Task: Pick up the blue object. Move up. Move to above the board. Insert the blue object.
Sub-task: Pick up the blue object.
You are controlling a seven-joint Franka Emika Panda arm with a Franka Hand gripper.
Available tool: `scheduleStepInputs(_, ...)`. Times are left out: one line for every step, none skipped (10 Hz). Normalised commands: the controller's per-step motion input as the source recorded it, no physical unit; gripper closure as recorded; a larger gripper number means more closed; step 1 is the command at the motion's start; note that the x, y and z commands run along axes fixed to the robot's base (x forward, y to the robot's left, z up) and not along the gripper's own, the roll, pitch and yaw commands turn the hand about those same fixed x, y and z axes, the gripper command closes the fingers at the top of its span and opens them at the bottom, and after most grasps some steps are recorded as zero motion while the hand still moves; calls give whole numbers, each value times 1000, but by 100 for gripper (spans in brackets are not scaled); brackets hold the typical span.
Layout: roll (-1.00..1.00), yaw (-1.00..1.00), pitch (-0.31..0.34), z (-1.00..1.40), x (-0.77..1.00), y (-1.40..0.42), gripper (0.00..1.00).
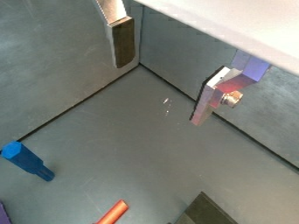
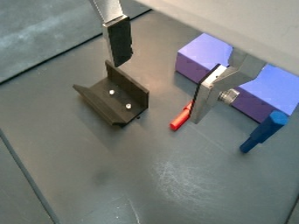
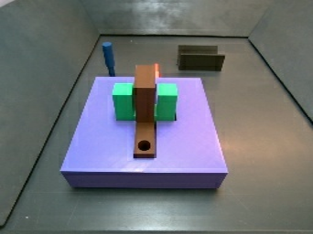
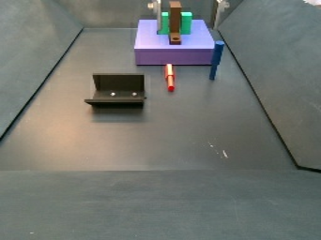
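The tool (image 2: 158, 74) hangs above the dark grey floor (image 4: 150, 122), its two flat silver fingers (image 2: 118, 37) with dark pads set wide apart and nothing between them; it is open and grips nothing. In both wrist views the fingers are clear of every piece below. In a wrist view the second finger (image 1: 216, 94) shows close to the pale wall edge.

The slim dark blue peg (image 3: 108, 57) stands upright on the floor, just beside the large lavender-purple slab (image 3: 184, 137), near one of its far corners in a side view. In a side view it rises at the slab's side edge (image 4: 217, 60). In a wrist view it leans out from beside the slab (image 2: 263, 131), and in a wrist view it shows near the picture's edge (image 1: 26, 161).

The long narrow brown plank (image 3: 146, 110) lies along the slab's top and passes through a green block (image 3: 123, 102); its round hole sits at the end nearer the slab's front edge in that side view. The plank and block also show far off in a side view (image 4: 177, 26).

A small red-orange rod (image 4: 171, 77) lies flat on the floor beside the slab. The dark L-shaped fixture (image 4: 116, 91) stands on the floor well apart from the slab, seen close under the tool in a wrist view (image 2: 114, 99).
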Motion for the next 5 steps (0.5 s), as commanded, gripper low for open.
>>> scheduleStepInputs(0, -3, 30, -146, -29, 20, 0)
scheduleStepInputs(0, 0, 40, -154, -11, 31, 0)
scheduleStepInputs(0, 0, 50, -149, 0, 29, 0)
scheduleStepInputs(0, 0, 47, -134, 0, 23, 0)
scheduleStepInputs(0, 0, 64, -120, 0, 0, 0)
